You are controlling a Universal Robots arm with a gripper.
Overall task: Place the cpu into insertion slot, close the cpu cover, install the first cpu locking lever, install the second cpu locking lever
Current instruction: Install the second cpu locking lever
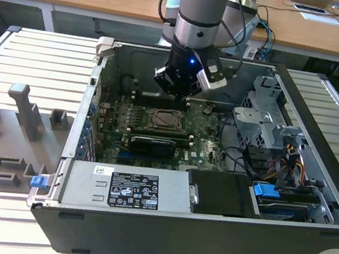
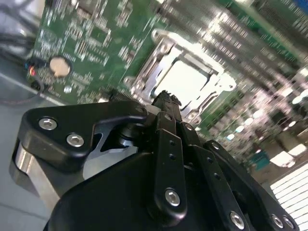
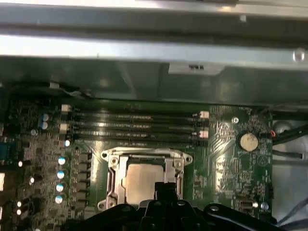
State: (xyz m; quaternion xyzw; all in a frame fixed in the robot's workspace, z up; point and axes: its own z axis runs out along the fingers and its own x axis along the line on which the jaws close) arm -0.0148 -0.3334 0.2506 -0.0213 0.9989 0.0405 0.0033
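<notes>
The cpu is a pale square chip lying flat in the insertion slot on the green motherboard. The cpu cover, a silvery frame, lies down around it, and the chip's top shows through its window. In the second wrist view the cpu and the cpu cover sit just beyond my fingertips. My gripper hangs inside the open computer case, above the board and toward the case's back wall from the slot. Its black fingers are pressed together, shut, with nothing between them.
Long black memory slots run beside the socket, and a coin battery sits on the board. A black card, the power supply, a metal drive cage and cables crowd the case. Grey fixtures stand on the table.
</notes>
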